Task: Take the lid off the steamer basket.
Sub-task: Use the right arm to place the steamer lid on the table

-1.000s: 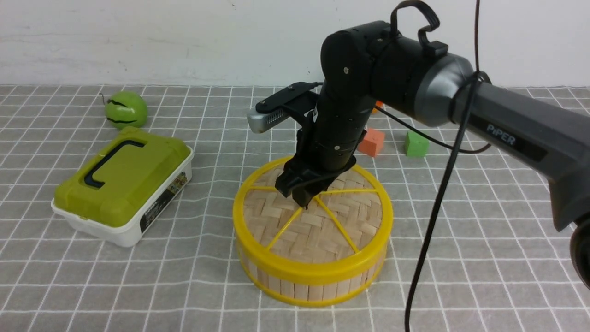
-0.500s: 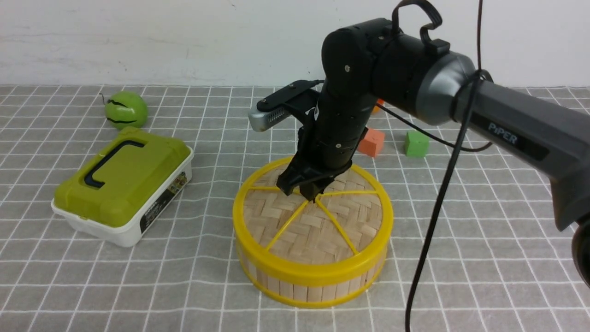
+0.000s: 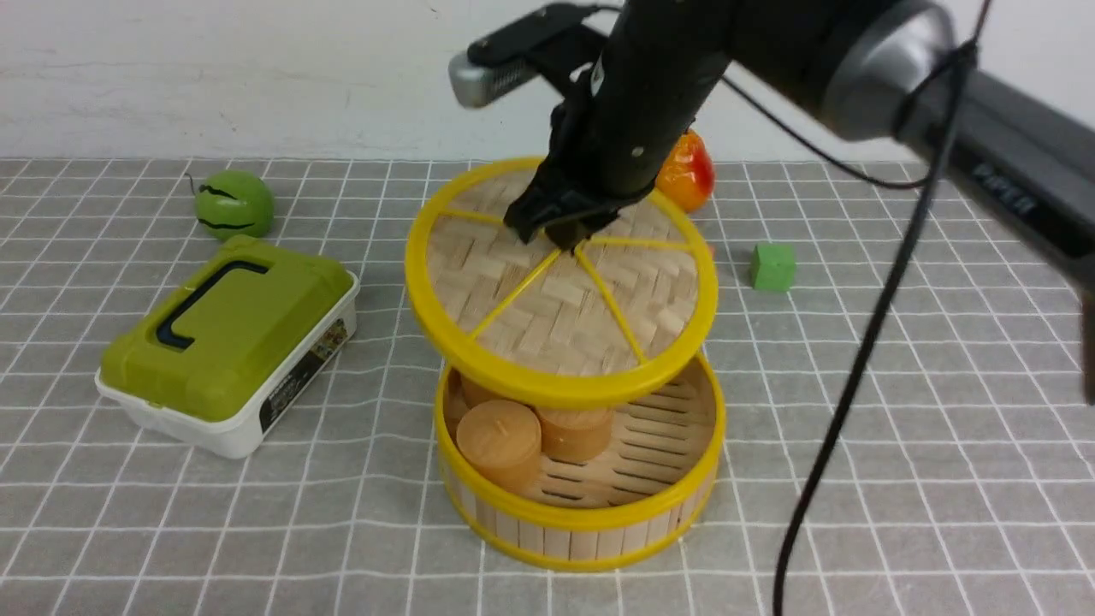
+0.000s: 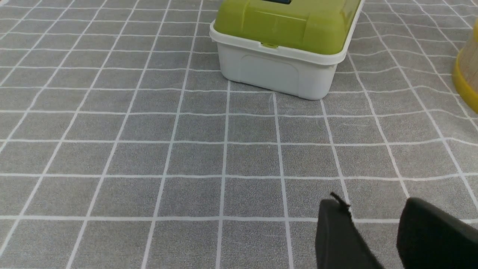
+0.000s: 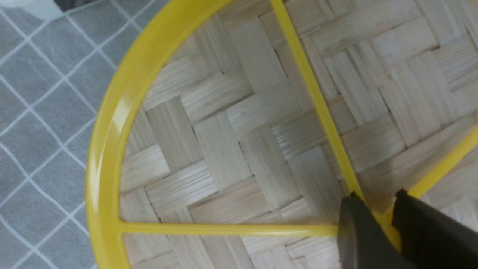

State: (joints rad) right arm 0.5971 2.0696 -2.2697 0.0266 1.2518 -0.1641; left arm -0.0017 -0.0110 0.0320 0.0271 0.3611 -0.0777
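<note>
My right gripper [image 3: 565, 235] is shut on the centre knob of the lid [image 3: 556, 299], a woven bamboo disc with a yellow rim and spokes. I hold it tilted in the air above the steamer basket [image 3: 590, 522], which stands uncovered. Tan cylinders [image 3: 500, 441] lie inside the basket on its slat floor. In the right wrist view the gripper [image 5: 377, 209] clamps the yellow hub of the lid [image 5: 231, 149]. My left gripper [image 4: 373, 224] shows only in its wrist view, jaws slightly apart and empty above the cloth. The basket's edge [image 4: 465, 80] shows at that view's side.
A white box with an olive-green lid [image 3: 227, 342] stands left of the basket; it also shows in the left wrist view [image 4: 283, 41]. A green ball [image 3: 233, 204] lies at the back left. A green cube [image 3: 772, 267] and an orange-red fruit [image 3: 689, 175] lie behind.
My right gripper has risen with the lid, lifting it off the basket and a little toward the back. The basket is now uncovered and shows the tan cylinders inside.
</note>
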